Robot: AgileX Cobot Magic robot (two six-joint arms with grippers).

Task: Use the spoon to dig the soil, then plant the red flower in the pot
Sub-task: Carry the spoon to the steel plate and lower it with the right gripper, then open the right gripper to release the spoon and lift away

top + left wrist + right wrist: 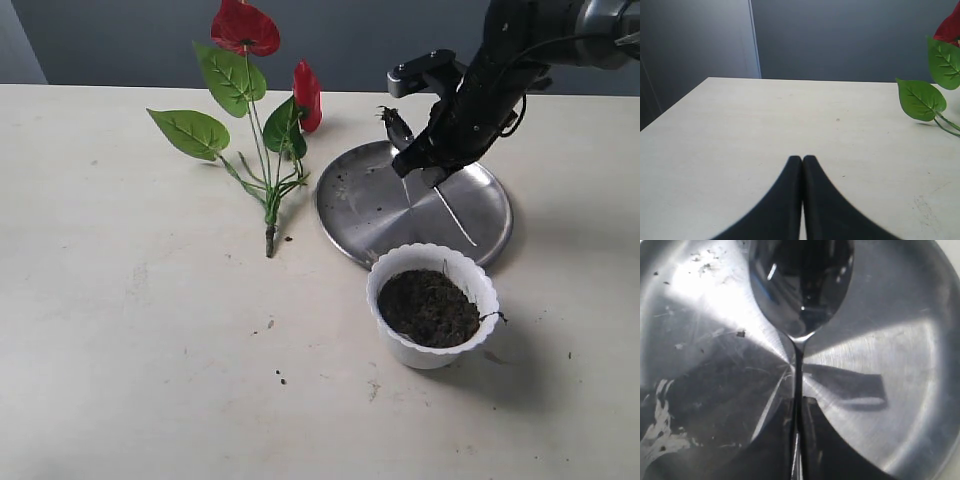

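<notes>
My right gripper (418, 172) hangs over the steel plate (365, 200), shut on the thin handle of the silver spoon (455, 215). In the right wrist view the spoon's shiny bowl (801, 285) juts out past the gripper (801, 402), just above the plate (900, 340). The white scalloped pot (385, 285) stands in front of the plate, filled with dark soil (430, 307). The red flower's stem end rests on the table to the left of the plate. My left gripper (802, 159) is shut on nothing, over bare table; a green leaf (920, 100) shows at that view's edge.
The round steel plate carries a few soil crumbs (741, 333) and smears. Small soil specks (281, 378) lie on the cream table (150, 330) in front of the flower. A dark wall stands behind the table's far edge.
</notes>
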